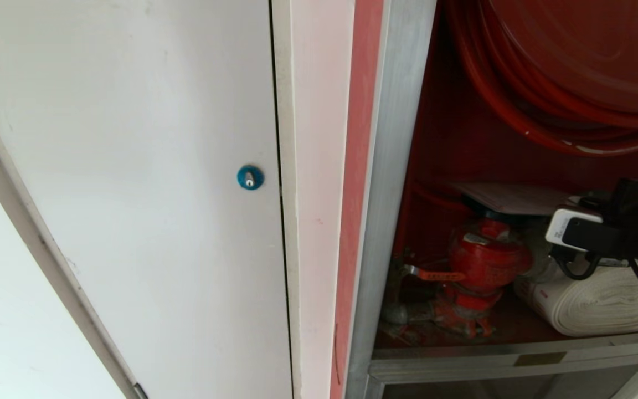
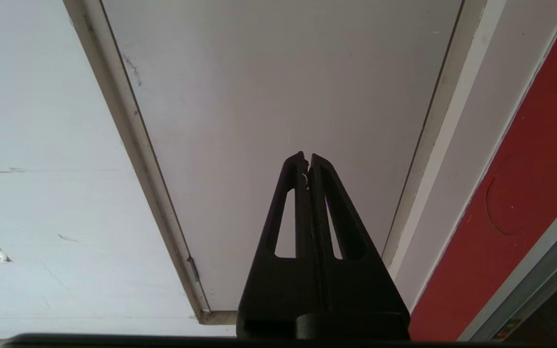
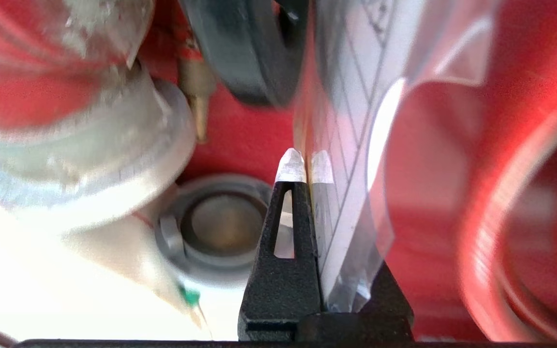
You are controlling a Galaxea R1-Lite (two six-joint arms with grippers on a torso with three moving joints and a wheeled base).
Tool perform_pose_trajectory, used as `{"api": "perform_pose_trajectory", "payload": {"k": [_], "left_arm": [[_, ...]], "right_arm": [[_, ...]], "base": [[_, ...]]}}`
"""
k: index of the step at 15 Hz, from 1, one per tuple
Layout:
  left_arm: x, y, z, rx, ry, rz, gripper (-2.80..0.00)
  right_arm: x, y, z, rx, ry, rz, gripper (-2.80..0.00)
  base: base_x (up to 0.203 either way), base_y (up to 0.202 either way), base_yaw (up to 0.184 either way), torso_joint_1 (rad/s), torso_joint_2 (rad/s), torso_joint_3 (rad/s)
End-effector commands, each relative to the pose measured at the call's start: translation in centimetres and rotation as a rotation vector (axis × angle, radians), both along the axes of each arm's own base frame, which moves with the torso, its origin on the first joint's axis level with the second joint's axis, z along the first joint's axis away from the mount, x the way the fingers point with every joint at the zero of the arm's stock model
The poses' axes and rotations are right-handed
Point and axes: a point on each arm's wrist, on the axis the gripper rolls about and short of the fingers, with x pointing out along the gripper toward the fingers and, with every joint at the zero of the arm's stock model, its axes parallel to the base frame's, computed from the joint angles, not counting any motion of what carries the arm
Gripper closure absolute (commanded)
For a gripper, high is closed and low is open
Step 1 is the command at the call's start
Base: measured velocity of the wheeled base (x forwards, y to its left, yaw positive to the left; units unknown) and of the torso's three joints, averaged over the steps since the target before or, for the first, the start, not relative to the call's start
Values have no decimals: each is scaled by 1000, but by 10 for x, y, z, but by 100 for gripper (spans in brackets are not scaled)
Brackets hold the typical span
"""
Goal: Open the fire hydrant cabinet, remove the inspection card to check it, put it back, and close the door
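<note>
Fire hydrant cabinet: silver aluminium frame, right half of head view, standing open; red interior exposed, red hose reel at upper right, red valve at lower centre-right, white folded hose at lower right.

Inspection card: white sheet, lying flat atop valve, right of centre. In right wrist view: clear sleeve, printed grid, edge-on, centre frame, pinched between white fingertips.

White door: left half of head view.

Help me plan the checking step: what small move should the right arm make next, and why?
Probably draw the inspection card straight back out of the fire hydrant cabinet. The right gripper has its jaws shut on the card's sleeve, and the card lies over the red valve.
</note>
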Motion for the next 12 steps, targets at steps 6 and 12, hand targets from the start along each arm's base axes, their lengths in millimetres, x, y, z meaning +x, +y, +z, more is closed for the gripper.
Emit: {"api": "perform_pose_trajectory", "payload": {"k": [6,12], "left_arm": [[1,0,-3,0,12,0,0],[1,0,-3,0,12,0,0]], "right_arm": [[-86,7,26,-10,-124,28,0],[-146,14,38,221,-36,139,0]], "base": [[0,0,0,0,0,0],[0,0,0,0,0,0]]}}
